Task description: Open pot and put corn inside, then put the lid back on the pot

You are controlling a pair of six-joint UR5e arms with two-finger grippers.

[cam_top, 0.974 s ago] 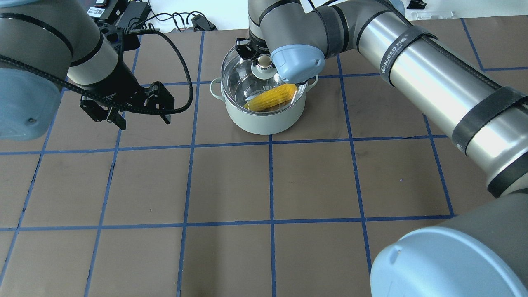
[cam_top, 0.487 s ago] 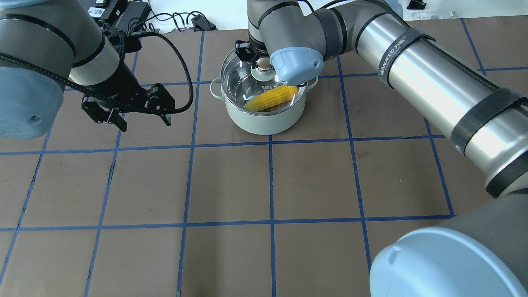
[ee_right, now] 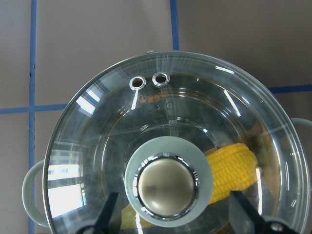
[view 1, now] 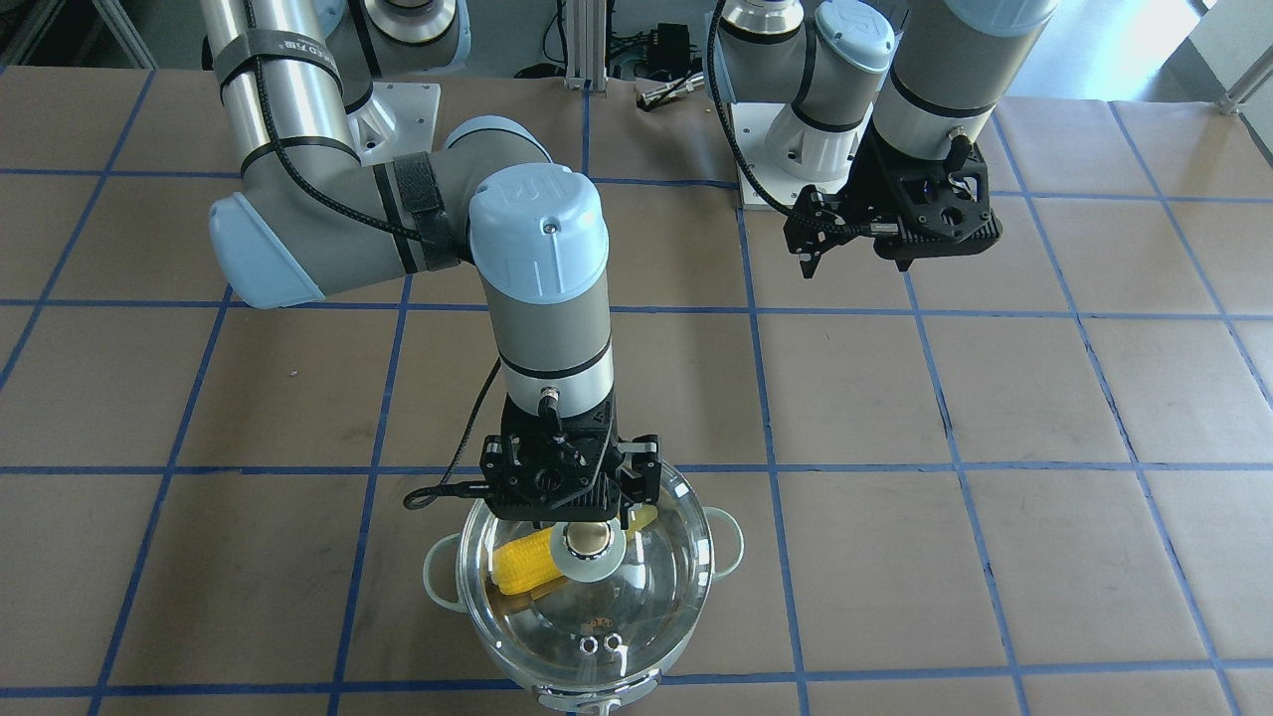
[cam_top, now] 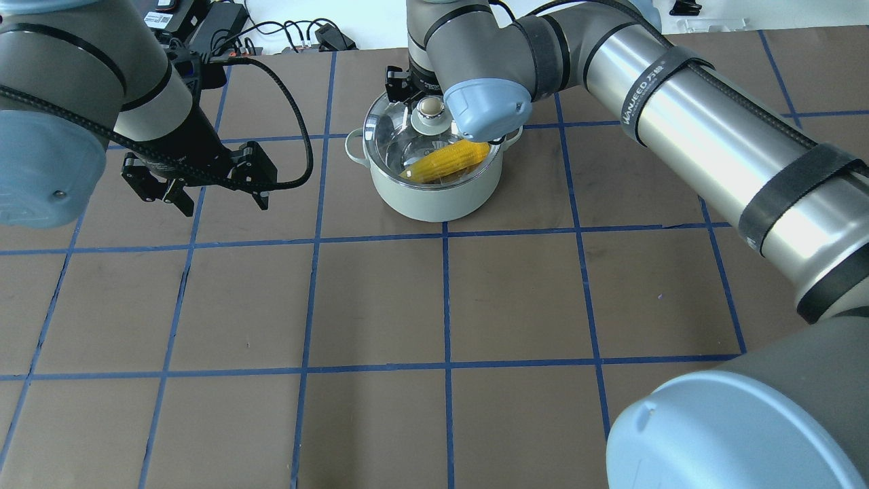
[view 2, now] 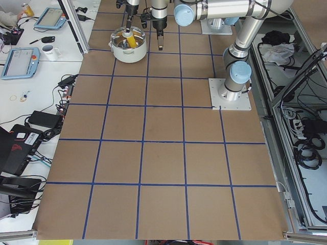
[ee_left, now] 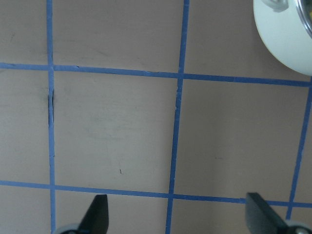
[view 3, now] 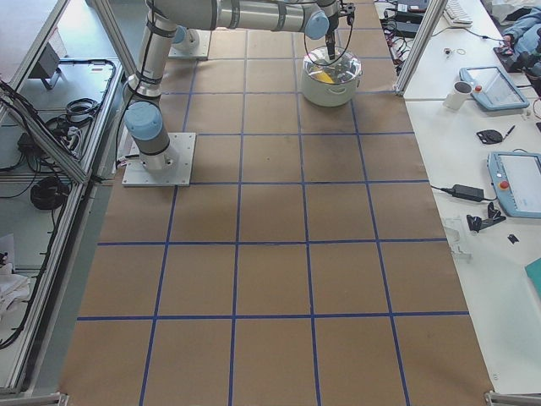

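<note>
The knob (ee_right: 167, 185) is straddled, ungripped, by the splayed right gripper (ee_right: 174, 204); beneath, corn (ee_right: 231, 170) is enclosed by pot (cam_top: 434, 197) and lid (ee_right: 97, 146); left gripper (ee_left: 175, 197) splayed.

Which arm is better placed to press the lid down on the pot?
Right. The right gripper hangs open astride the knob of the lid; the left gripper hovers apart from the pot.

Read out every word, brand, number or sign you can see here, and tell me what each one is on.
"WANJEED", then characters too small to read: on the black strap around the right arm.
"UR": raised logo on that arm's blue joint cap.
White labels at top left of the overhead view: too small to read.
Small orange-red print on the lid: too small to read.
Pot, corn: no text visible.
</note>
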